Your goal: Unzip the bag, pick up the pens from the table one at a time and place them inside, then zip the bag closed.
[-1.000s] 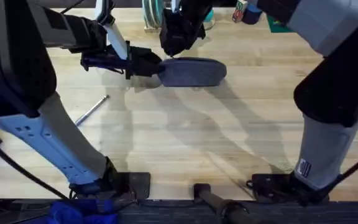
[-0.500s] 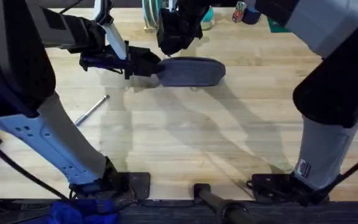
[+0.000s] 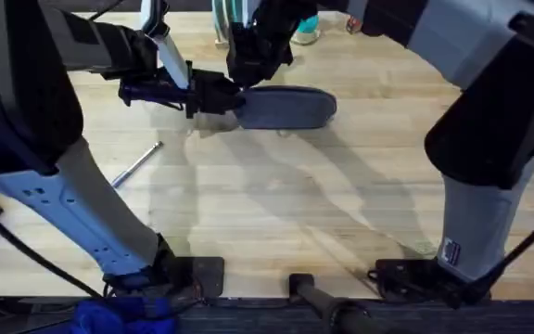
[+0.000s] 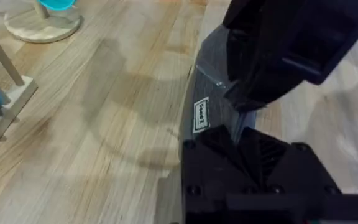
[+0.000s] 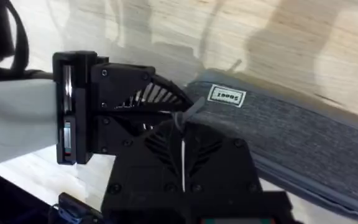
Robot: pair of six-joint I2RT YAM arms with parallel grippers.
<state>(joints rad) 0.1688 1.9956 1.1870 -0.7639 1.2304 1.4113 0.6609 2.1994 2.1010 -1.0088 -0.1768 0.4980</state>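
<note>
The blue-grey bag (image 3: pixel 290 108) lies lengthwise at the back middle of the table (image 3: pixel 276 213). My left gripper (image 3: pixel 228 98) is shut on the bag's left end; in the left wrist view its black fingers (image 4: pixel 219 149) clamp the fabric of the bag (image 4: pixel 211 74) just under the white label. My right gripper (image 3: pixel 246 78) hangs over that same end, and in the right wrist view its fingers are closed together with the small metal zipper pull (image 5: pixel 189 113) sticking out between them, the bag (image 5: pixel 309 143) behind. One silver pen (image 3: pixel 137 164) lies alone at the left.
A round wooden stand (image 3: pixel 225 28) with a teal object sits at the table's back edge, also seen as the stand (image 4: pixel 42 22) in the left wrist view beside a wooden peg rack (image 4: pixel 5 74). Small items (image 3: pixel 360 17) sit at the back right. The front half of the table is bare wood.
My right gripper has shifted a little to the left along the bag toward the left gripper. The left gripper, the bag and the pen have stayed put.
</note>
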